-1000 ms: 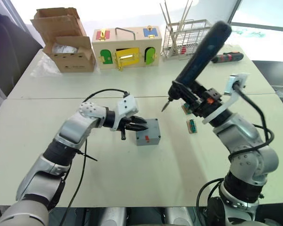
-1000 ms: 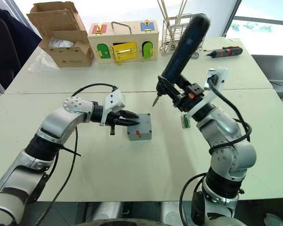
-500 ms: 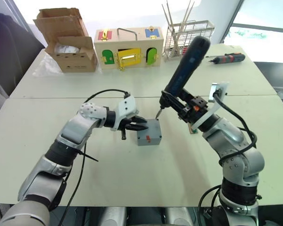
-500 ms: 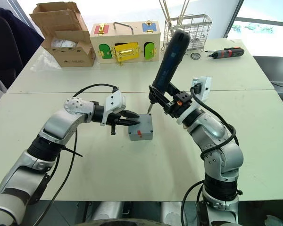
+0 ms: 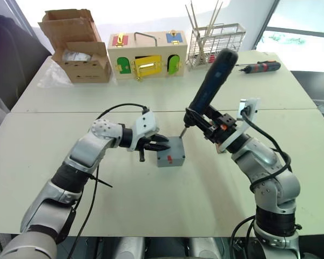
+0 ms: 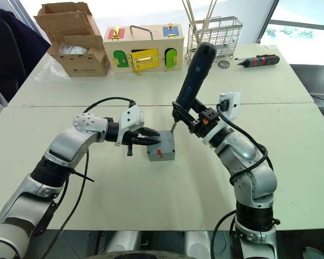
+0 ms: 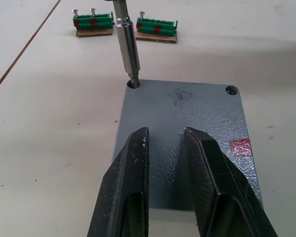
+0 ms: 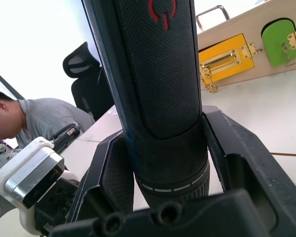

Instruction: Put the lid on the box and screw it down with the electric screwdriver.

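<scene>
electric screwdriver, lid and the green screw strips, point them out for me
electric screwdriver [image 5: 212, 84], left eye view, on its black body.
lid [image 7: 187, 111], left wrist view, on its bare grey top.
green screw strips [image 7: 157, 25], left wrist view, on the strip nearer the bit.
</scene>
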Robot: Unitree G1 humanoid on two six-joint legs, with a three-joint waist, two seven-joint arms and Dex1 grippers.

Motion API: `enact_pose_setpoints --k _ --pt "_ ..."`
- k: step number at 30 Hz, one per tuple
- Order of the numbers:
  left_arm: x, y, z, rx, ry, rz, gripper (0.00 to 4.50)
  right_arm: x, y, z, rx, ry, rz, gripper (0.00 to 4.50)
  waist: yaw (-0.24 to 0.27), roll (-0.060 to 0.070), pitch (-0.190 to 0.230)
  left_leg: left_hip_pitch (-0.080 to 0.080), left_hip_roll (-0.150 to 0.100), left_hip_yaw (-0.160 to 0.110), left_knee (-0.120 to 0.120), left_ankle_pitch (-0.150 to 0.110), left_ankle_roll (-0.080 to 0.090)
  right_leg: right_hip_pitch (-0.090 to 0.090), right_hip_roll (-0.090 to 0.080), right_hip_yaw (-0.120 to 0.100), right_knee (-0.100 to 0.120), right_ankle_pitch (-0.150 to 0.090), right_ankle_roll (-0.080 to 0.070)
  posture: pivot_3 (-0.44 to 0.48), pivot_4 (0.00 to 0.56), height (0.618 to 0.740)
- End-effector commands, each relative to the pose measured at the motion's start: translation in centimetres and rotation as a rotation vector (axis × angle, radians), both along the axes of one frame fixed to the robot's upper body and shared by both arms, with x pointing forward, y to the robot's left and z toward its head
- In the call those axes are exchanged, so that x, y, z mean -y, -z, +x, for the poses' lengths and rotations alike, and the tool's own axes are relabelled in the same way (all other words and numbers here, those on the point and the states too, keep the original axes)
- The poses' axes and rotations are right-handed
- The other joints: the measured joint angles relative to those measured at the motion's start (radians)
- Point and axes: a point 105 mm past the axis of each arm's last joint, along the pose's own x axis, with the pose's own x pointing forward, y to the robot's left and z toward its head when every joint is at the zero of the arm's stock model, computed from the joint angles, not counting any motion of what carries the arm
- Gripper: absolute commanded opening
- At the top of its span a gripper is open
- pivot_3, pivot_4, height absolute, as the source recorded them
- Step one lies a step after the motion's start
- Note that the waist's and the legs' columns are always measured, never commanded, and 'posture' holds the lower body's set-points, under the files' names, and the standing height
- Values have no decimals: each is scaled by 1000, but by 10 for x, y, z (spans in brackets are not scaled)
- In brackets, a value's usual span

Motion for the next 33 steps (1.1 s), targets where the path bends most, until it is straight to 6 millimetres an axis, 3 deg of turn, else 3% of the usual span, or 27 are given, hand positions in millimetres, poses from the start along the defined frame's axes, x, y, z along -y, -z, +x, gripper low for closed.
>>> enact_pose_setpoints --k 1,9,16,20,26,33 --pt "-1 5 -3 -14 1 9 1076 -5 -6 -6 60 -25 -28 1823 0 0 0 0 0 0 0 0 0 0 0 0 0 0 0 0 150 731" --pt "1 9 -5 -19 10 29 1076 -24 9 -12 47 -122 -141 1823 -1 -2 -2 2 0 0 0 0 0 2 0 0 0 0 0 0 150 731" --pt "3 14 -7 -30 8 39 1076 -26 24 -3 -16 -104 -176 1823 0 -6 -8 4 1 0 0 0 0 4 0 0 -1 0 0 0 150 731" --pt "4 21 -9 -39 8 56 1076 -35 41 -6 -59 -125 -213 1823 0 -6 -15 5 1 0 -1 -1 1 5 1 0 -1 0 0 0 150 731" --pt "6 24 -10 -45 5 59 1076 -40 46 -2 -57 -112 -234 1823 1 -6 -19 23 2 0 -5 -7 12 27 3 -1 -15 -1 0 0 150 731" --pt "4 26 -8 -53 -11 65 1076 -39 61 -1 -84 -76 -253 1823 1 -8 -23 25 2 0 -5 -8 13 29 3 -1 -15 -1 0 0 150 731"
